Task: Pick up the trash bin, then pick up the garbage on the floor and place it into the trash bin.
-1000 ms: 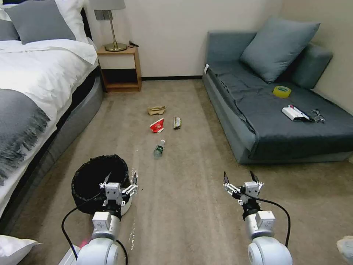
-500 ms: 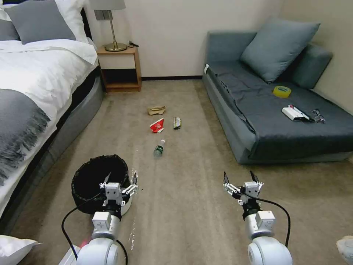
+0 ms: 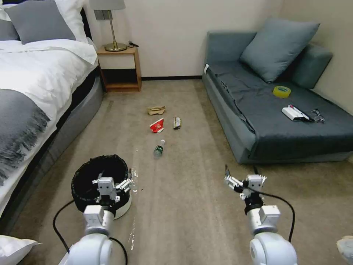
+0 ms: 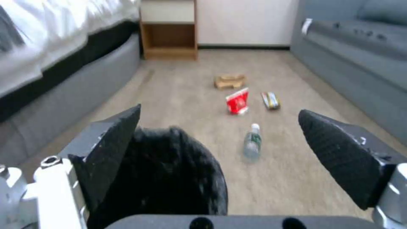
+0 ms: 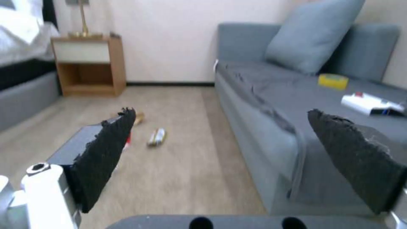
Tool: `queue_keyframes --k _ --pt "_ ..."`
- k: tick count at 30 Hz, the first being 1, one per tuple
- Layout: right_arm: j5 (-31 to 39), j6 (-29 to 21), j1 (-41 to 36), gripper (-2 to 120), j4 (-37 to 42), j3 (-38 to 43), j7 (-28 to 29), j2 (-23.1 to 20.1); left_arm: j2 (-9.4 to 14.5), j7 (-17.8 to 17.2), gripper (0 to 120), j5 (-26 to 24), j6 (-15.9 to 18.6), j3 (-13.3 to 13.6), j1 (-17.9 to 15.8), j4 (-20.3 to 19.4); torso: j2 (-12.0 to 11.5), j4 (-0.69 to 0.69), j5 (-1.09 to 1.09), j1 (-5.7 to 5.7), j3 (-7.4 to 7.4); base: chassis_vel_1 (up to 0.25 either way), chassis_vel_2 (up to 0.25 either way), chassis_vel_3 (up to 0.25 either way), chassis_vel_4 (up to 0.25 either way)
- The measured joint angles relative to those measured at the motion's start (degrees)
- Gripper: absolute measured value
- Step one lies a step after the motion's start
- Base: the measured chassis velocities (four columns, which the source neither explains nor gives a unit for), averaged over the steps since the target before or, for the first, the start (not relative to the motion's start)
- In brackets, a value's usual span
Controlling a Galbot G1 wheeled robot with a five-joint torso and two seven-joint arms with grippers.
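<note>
Bedroom, beige carpet (image 3: 191, 191) between bed (image 3: 33, 84) and grey sofa (image 3: 279, 121); left gripper (image 3: 110, 183) spread wide, poised over near rim of trash bin (image 3: 82, 176), one finger toward bin mouth, other outside; bin upright, black-lined, inside looks empty; right gripper (image 3: 241, 176) spread, rising, well right of bin; beyond bin: bottle (image 3: 158, 149), long axis pointing away from robot, then carton (image 3: 157, 125), wrapper (image 3: 177, 123), paper bag (image 3: 156, 109); left arm nearer bin.

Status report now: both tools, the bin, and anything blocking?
Left tool open, over trash bin rim, not gripping. Right tool open, rising above carpet. Garbage on floor ahead, nothing in the way.
</note>
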Motion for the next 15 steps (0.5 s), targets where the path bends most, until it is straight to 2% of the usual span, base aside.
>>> queue_keyframes --k 3,4,5,8,9,12,13,15 --pt "0.0 0.0 0.0 100 0.0 0.0 0.0 0.0 0.0 0.0 100 0.0 0.0 0.0 0.0 0.0 0.0 0.00 0.00 0.00 0.00 0.000 0.000 0.000 0.000" --pt "0.2 -2.8 0.2 100 4.7 0.0 0.2 0.9 -0.7 0.0 100 -1.2 5.0 -1.8 -0.1 -3.1 0.0 0.01 0.00 0.00 0.00 0.000 0.000 0.000 0.000" --pt "1.1 -4.2 0.9 100 7.7 0.2 0.9 1.1 -1.2 0.0 100 -2.1 8.2 -3.0 -0.2 -5.1 0.0 0.01 -0.06 0.00 0.00 0.000 0.000 0.000 0.000" --pt "1.4 -4.4 1.0 100 8.2 0.3 1.1 1.2 -1.4 0.0 100 -2.5 9.6 -3.5 -0.2 -6.0 0.0 0.00 -0.10 -0.01 -0.01 0.000 0.000 0.000 0.000" --pt "1.6 -4.9 1.0 100 8.2 0.3 1.4 1.2 -1.8 0.0 100 -3.2 12.6 -4.6 -0.3 -7.8 0.0 0.00 0.03 0.00 0.01 0.000 0.000 0.000 0.000" --pt "1.6 -4.9 1.0 100 8.2 0.3 1.4 1.2 -1.8 0.0 100 -3.2 12.6 -4.6 -0.3 -7.8 0.0 0.00 0.03 0.00 0.01 0.000 0.000 0.000 0.000" --pt "1.7 -4.9 1.0 100 8.3 0.2 1.5 1.2 -2.3 0.0 100 -4.0 15.6 -5.7 -0.4 -9.7 0.0 0.01 -0.01 0.00 0.00 0.000 0.000 0.000 0.000" --pt "1.7 -4.9 1.0 100 8.3 0.2 1.6 1.1 -2.3 0.0 100 -4.0 15.8 -5.8 -0.4 -9.8 0.0 0.00 -0.04 0.00 0.00 0.000 0.000 0.000 0.000"
